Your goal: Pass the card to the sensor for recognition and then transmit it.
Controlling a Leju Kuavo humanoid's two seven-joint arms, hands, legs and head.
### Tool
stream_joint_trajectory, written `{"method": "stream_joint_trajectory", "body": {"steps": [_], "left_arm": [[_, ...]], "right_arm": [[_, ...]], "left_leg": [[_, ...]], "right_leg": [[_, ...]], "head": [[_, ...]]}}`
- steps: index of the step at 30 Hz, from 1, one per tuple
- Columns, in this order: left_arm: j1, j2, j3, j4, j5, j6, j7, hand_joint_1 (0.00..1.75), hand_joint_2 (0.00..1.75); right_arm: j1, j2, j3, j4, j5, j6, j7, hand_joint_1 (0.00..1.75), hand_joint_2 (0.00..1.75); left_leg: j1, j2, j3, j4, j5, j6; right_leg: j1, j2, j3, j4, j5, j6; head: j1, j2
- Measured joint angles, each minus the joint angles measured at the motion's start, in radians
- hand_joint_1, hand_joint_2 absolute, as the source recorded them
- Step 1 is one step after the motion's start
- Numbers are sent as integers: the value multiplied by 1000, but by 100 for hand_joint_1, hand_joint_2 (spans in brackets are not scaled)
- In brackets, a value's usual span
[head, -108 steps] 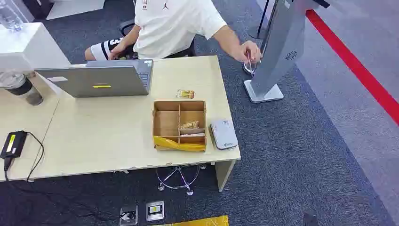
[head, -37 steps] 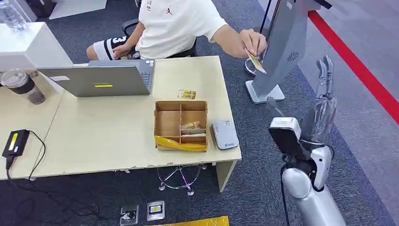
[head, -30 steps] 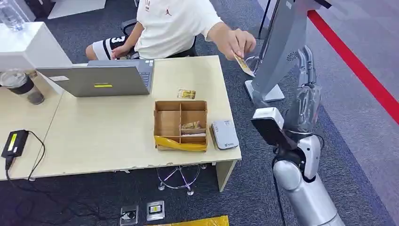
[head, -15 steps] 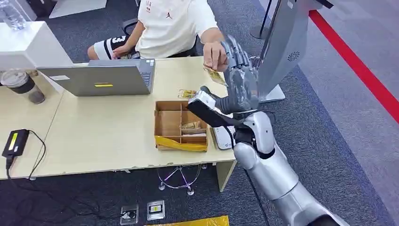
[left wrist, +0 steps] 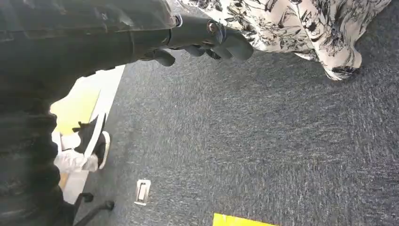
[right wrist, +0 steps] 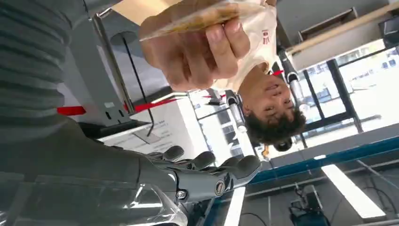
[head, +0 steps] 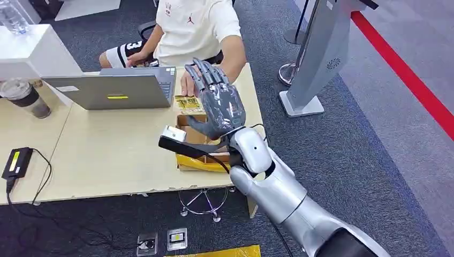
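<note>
A person (head: 194, 25) seated behind the table holds a yellowish card (head: 187, 104) in one hand (head: 187, 81) over the table's back part. My right hand (head: 218, 103) is raised just right of the card, fingers spread and holding nothing. In the right wrist view the card (right wrist: 197, 15) is pinched in the person's hand (right wrist: 188, 52), apart from my fingers (right wrist: 211, 169). My arm hides the grey card reader on the table. My left hand (left wrist: 202, 40) hangs over dark carpet and holds nothing.
A cardboard divider box (head: 182, 121) with a yellow strip (head: 201, 163) sits under my right wrist. A laptop (head: 115, 90), a cup (head: 25, 98) and a black device (head: 15, 162) lie to the left. A grey kiosk stand (head: 320, 59) rises on the right.
My right arm came into view and swung left from beside the kiosk to above the table. The person brought the card from the kiosk down over the table.
</note>
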Motion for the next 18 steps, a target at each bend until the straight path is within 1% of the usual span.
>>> {"method": "stream_joint_trajectory", "body": {"steps": [6,12,18], "left_arm": [[0,1,-7,0,-6,1,17,0,175],[1,-2,-13,0,-8,4,53,0,175],[1,-5,-21,0,-12,12,59,0,175]], "right_arm": [[-5,16,26,26,17,-6,10,0,175],[-6,14,36,31,21,-30,19,0,175],[-5,5,37,22,40,-44,21,0,175]], "left_leg": [[0,0,0,0,0,0],[0,1,1,0,0,0],[0,1,1,0,0,0]], "right_leg": [[0,0,0,0,0,0],[0,2,-1,0,0,0],[0,2,-1,0,0,0]], "head": [[0,0],[0,0],[0,0]]}}
